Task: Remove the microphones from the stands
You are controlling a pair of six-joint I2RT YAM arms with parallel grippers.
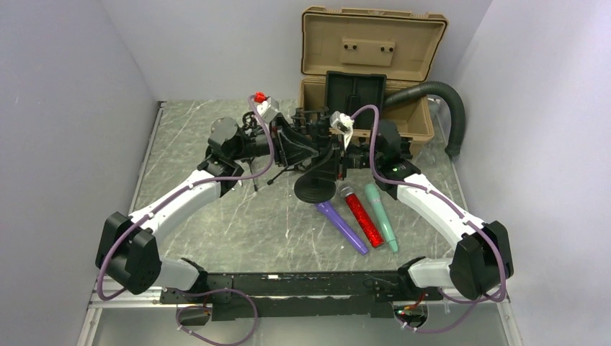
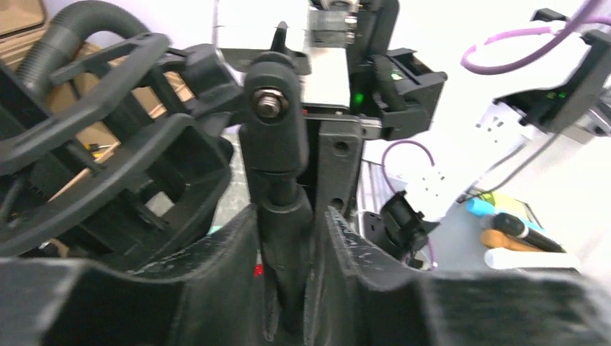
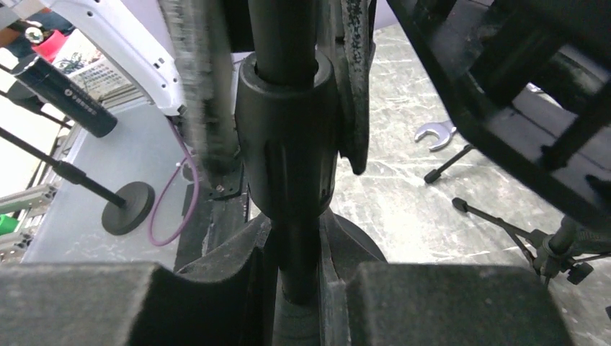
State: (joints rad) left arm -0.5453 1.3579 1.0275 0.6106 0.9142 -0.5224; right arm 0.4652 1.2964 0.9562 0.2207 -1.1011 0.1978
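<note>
You are at the grasping step: right gripper (image 3: 295, 238) pinches the stand (image 1: 315, 189) on its pole, centre frame; left gripper (image 2: 288, 223) flanks the clip stem, grip unclear. The microphones are in view; next, confirm hold, then lift

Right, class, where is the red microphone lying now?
In the top view the red microphone lies on the table right of centre, between the purple microphone and the teal microphone, near the round base of the stand.

overhead view; both wrist views close on stand (image 2: 277, 209)
</note>
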